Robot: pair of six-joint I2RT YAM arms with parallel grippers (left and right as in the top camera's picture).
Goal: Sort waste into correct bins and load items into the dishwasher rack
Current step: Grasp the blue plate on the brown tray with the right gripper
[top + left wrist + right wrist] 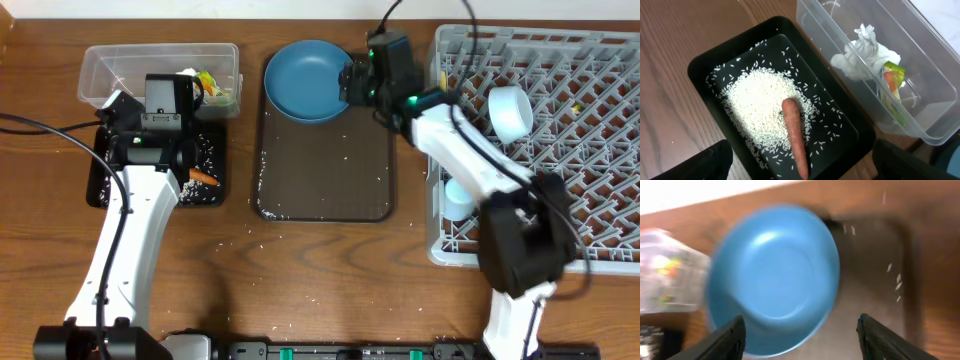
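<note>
The blue round plate (305,80) rests on the far end of the brown serving tray; it fills the right wrist view (772,277). My right gripper (352,82) (801,330) is open, with its fingers still above the plate. My left gripper (165,105) (802,162) is open and empty above the black tray (100,185) (705,65), which holds white rice (757,102) and the orange carrot (204,178) (794,135). The clear tub (100,70) (935,75) holds the white tissue (862,52) and the green-yellow wrapper (210,82) (892,80). The spoon is out of view.
The grey rack (570,150) stands at the right, with a pale cup (510,110) and a light blue cup (458,197) in it. The brown serving tray (325,165) lies mid-table with stray rice on it; more grains lie on the wood in front.
</note>
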